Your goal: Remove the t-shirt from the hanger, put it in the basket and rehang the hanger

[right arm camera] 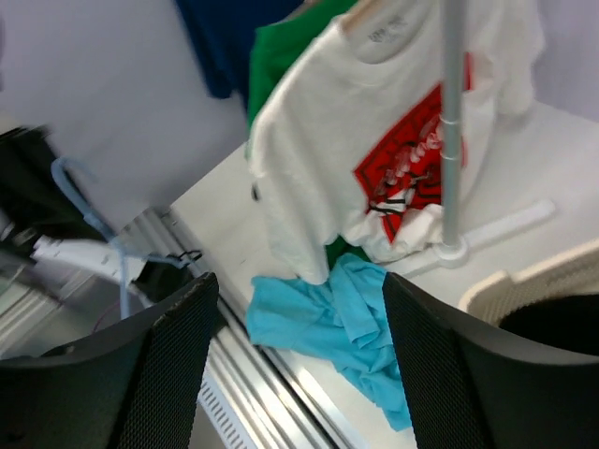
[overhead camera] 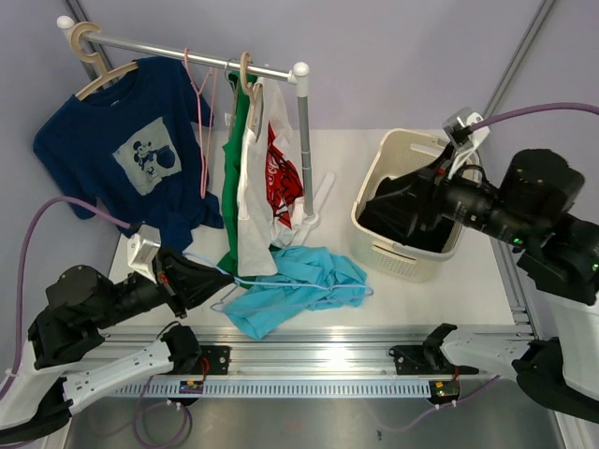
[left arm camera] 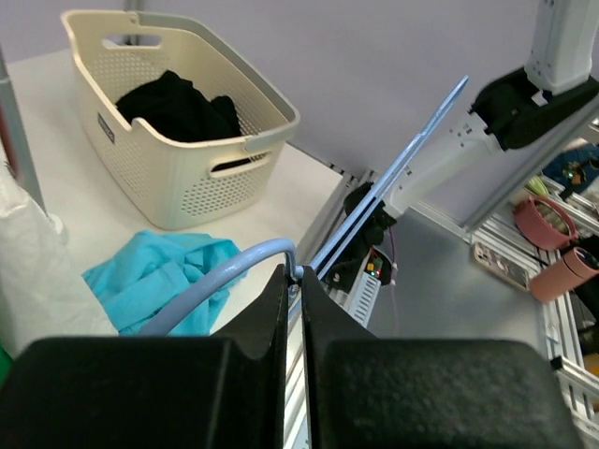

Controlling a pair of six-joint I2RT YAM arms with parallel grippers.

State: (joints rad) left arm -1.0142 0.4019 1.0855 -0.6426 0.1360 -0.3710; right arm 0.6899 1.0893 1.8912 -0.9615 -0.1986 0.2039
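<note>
A cyan t-shirt (overhead camera: 295, 285) lies crumpled on the table in front of the rack; it also shows in the left wrist view (left arm camera: 154, 276) and the right wrist view (right arm camera: 328, 323). A light-blue hanger (left arm camera: 220, 271) is held in the air above it, out of the shirt. My left gripper (overhead camera: 213, 283) is shut on the hanger (overhead camera: 245, 279), jaws closed on its thin neck (left arm camera: 296, 274). My right gripper (overhead camera: 388, 208) is open and empty over the basket, facing the shirt (right arm camera: 295, 281).
A cream laundry basket (overhead camera: 404, 267) with black clothing (left arm camera: 178, 108) stands right of the shirt. A clothes rack (overhead camera: 303, 122) holds a navy shirt (overhead camera: 131, 154), a green one and a white shirt with red print (right arm camera: 374, 140). The rack pole (right arm camera: 452, 122) stands behind the cyan shirt.
</note>
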